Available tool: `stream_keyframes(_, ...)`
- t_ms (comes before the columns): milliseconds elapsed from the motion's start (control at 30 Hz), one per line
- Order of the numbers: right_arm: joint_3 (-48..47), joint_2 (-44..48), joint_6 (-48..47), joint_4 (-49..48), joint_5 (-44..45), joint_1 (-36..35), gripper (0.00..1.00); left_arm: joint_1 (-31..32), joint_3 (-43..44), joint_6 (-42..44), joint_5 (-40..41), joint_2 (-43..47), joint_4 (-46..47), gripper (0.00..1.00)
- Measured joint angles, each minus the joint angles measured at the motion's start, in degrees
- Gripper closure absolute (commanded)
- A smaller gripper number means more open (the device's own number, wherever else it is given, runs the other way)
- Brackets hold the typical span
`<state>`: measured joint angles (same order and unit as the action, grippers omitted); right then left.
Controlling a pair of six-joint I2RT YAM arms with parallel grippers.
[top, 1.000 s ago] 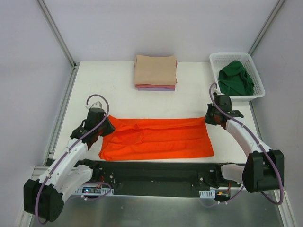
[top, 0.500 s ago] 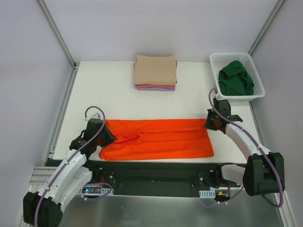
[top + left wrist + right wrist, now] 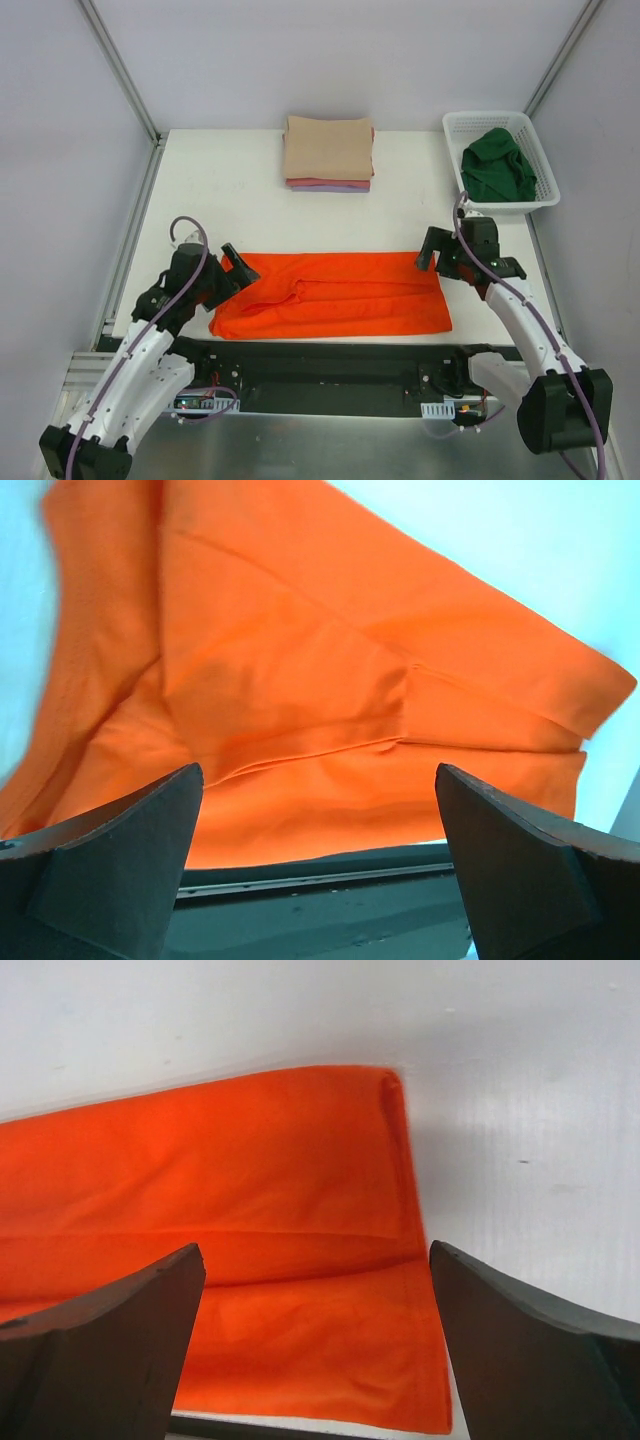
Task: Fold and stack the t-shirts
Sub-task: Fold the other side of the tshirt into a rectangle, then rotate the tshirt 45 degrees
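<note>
The bright orange cloth t-shirt [image 3: 335, 297] lies flat on the white surface [image 3: 250, 200] near the arm bases, already folded into a long band whose long axis runs left to right. The left fingers [image 3: 233, 263] hang spread wide over its left end and grip nothing; the left wrist view shows only creased cloth between them. The right fingers [image 3: 433, 250] are likewise spread wide and empty, just off the band's far right corner, and the right wrist view shows the folded edge ahead of them. Each arm is nearest its own end of the band, so the next fold probably means carrying one short end across to the other, and either arm could take it.

There are five t-shirts: the orange one, a dark green crumpled t-shirt [image 3: 497, 165] inside the white plastic mesh basket [image 3: 485, 122] at the far right, and three in one pile at the far middle, with a beige folded t-shirt [image 3: 328, 147] on top, a pink folded t-shirt [image 3: 330, 182] under it and a lavender folded t-shirt [image 3: 330, 189] lowest. There is one basket, and there are two arms
</note>
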<state>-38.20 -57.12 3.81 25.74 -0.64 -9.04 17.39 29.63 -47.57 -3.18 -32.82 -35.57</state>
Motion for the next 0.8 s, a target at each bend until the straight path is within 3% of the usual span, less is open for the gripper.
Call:
stream_keyframes(167, 0.02, -0.39, 0.37, -4.24, -10.25, -0.04, 0.04, 2.84, 2.75, 0.31, -4.11, -9.90, 6.03, 0.01)
stream_keyframes(433, 0.00, -14.01, 1.55, -10.51, -18.29, -1.38, 0.04, 4.26, 2.95, 0.31, -2.45, -29.75, 12.68, 0.01)
stream_keyframes(800, 0.02, -20.46, 0.33, -10.93, -21.11, -4.20, 0.04, -6.08, 11.50, -1.03, -5.46, -48.59, 17.79, 0.01)
